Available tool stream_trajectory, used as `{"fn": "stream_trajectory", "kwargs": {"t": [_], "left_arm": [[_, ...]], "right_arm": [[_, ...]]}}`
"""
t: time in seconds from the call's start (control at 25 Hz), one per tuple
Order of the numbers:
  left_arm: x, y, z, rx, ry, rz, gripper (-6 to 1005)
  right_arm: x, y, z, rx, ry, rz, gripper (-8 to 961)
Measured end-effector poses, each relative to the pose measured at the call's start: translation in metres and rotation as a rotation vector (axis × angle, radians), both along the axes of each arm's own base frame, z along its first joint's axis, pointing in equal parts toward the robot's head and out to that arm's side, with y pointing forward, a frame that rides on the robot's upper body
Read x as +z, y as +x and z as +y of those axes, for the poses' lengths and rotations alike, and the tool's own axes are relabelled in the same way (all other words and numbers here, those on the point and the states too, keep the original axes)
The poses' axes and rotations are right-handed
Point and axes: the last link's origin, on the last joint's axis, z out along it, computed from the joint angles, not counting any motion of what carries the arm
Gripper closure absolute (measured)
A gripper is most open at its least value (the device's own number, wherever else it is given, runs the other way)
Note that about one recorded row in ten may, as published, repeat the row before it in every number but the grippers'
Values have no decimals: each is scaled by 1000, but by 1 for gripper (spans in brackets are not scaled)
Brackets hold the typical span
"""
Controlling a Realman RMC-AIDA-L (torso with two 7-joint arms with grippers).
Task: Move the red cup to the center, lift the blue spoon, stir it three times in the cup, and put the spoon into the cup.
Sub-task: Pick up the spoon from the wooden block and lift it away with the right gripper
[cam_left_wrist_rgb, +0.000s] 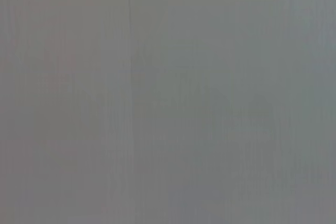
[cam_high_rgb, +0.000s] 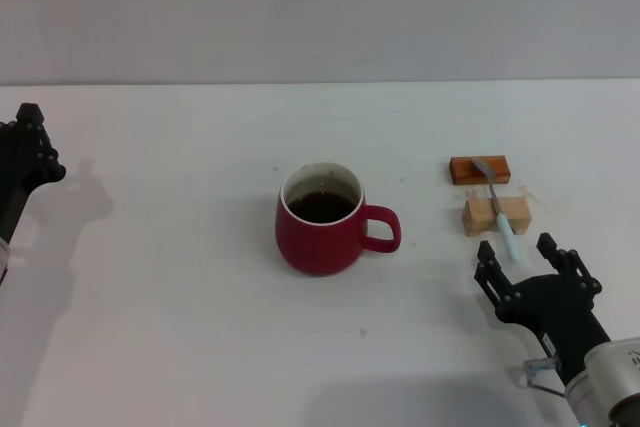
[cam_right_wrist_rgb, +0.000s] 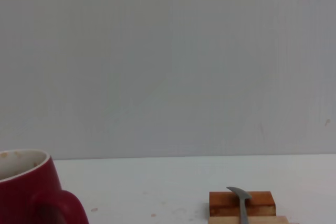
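The red cup [cam_high_rgb: 320, 219] stands near the middle of the white table, handle toward my right, with dark liquid inside. It shows in the right wrist view [cam_right_wrist_rgb: 31, 192] too. The blue spoon [cam_high_rgb: 498, 209] lies across an orange-brown block [cam_high_rgb: 479, 169] and a light wooden block [cam_high_rgb: 496, 215], its grey bowl [cam_right_wrist_rgb: 239, 195] on the orange-brown block. My right gripper [cam_high_rgb: 516, 252] is open, just in front of the spoon's handle end, apart from it and empty. My left gripper [cam_high_rgb: 30, 142] is at the far left edge, away from everything.
The white table [cam_high_rgb: 180, 327] runs back to a plain grey wall. The two blocks [cam_right_wrist_rgb: 241, 203] lie right of the cup. The left wrist view shows only a plain grey surface.
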Motion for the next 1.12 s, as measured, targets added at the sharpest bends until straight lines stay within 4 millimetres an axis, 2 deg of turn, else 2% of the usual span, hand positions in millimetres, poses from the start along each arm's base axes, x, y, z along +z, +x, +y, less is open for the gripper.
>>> {"fn": "stream_trajectory", "kwargs": {"t": [1.12], "left_arm": [[2,4,7,-11,9,2,999]], "right_arm": [[2,4,17,-11,-20,3,237]]}}
